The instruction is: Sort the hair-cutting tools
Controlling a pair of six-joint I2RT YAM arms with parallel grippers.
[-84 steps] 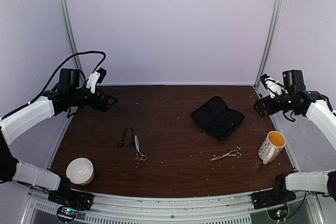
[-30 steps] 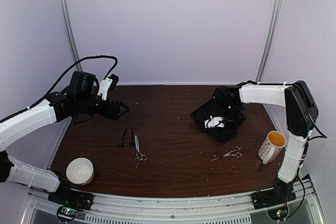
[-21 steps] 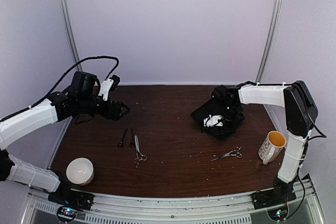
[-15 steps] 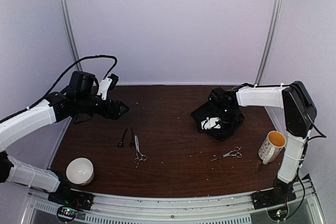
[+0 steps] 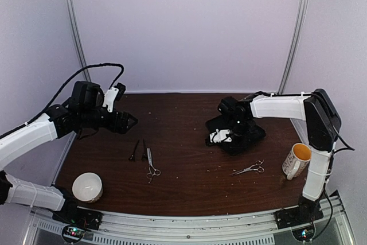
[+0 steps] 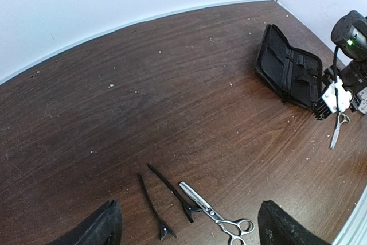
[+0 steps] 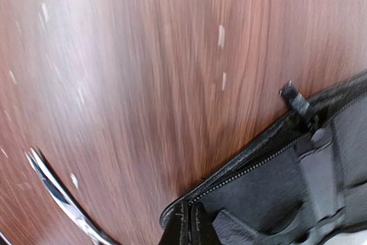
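Observation:
Two black clips (image 5: 134,150) (image 6: 152,207) lie side by side at the table's left, with a pair of silver scissors (image 5: 152,166) (image 6: 215,216) just right of them. A second pair of scissors (image 5: 248,170) (image 6: 336,130) lies right of centre, its blade (image 7: 57,199) at the right wrist view's lower left. My left gripper (image 5: 129,121) (image 6: 189,225) hovers open above the clips, with nothing between its fingers. My right gripper (image 5: 214,139) (image 7: 192,230) is shut on the near left corner of the black fabric case (image 5: 238,133) (image 7: 287,199), which lies open.
A white mug with a yellow inside (image 5: 296,160) stands at the right edge. A white bowl (image 5: 87,186) sits at the front left. Upright frame posts stand at the back corners.
My right gripper came down onto the case, closed on its corner and dragged it very slightly leftward. My left arm came down toward the clips, then shifted a little left and stayed open.

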